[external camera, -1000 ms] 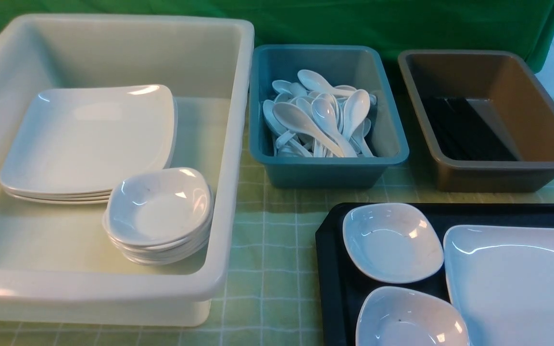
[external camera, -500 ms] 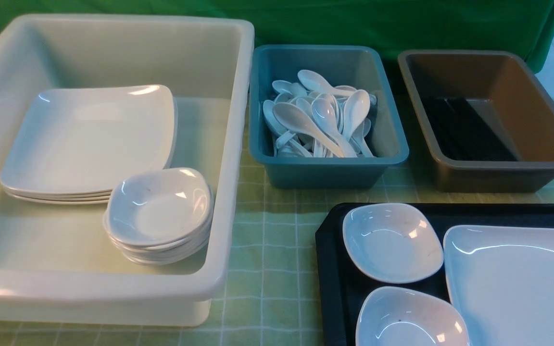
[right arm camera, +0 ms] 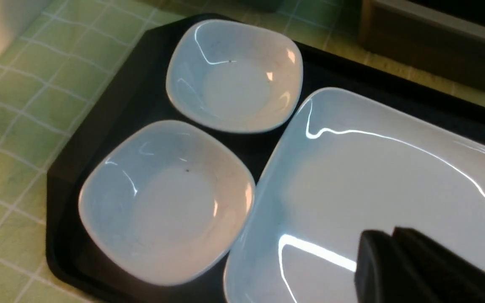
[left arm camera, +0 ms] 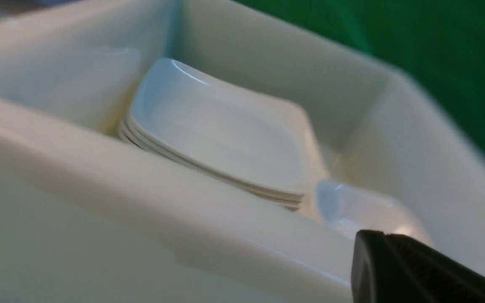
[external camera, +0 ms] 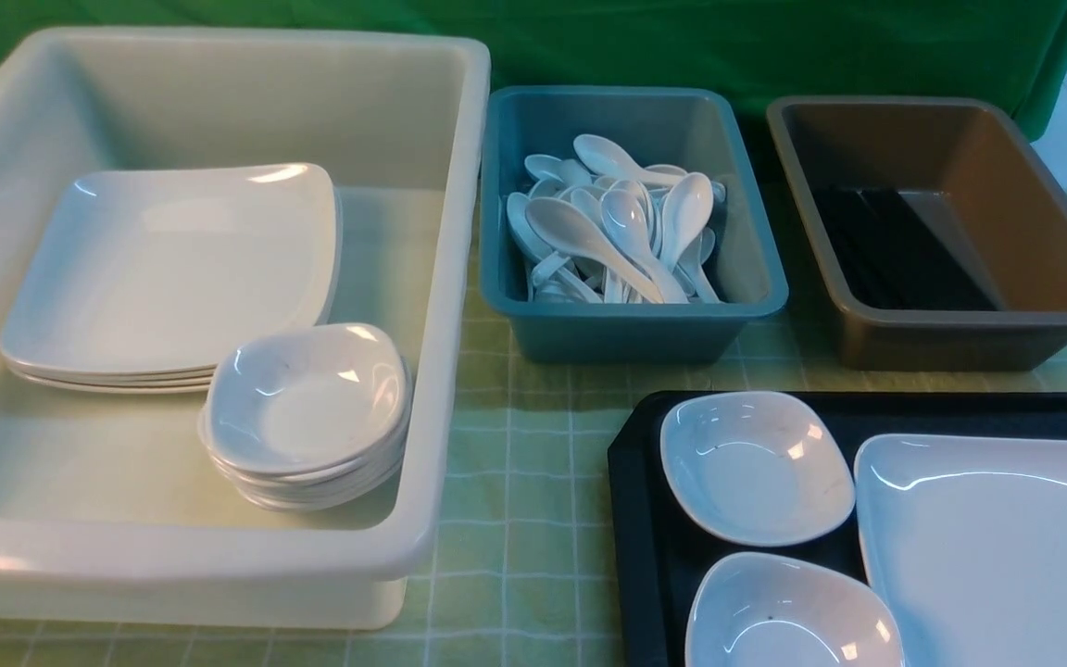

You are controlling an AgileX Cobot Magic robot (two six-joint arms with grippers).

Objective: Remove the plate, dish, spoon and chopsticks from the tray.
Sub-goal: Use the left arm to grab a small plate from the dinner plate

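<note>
tabletop (external camera: 515, 556): draped in a pale green cloth (external camera: 496, 417) with white grid lines.
far left corner: large white tub (external camera: 455, 278), reaching almost to the near edge.
far edge, middle: teal bin (external camera: 626, 338), just beside the white tub.
far right corner: brown tub (external camera: 950, 347), near the teal bin but apart from it.
near right corner: black tray (external camera: 631, 519), in front of both smaller bins.

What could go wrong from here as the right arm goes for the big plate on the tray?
1. The plate is glossy with a low rim, so the right gripper might slip off its edge.
2. The nearer dish sits tight against the plate; lifting that side could knock it across the tray.
3. The white tub already holds a plate stack; a tilted release may slide off it.
</note>
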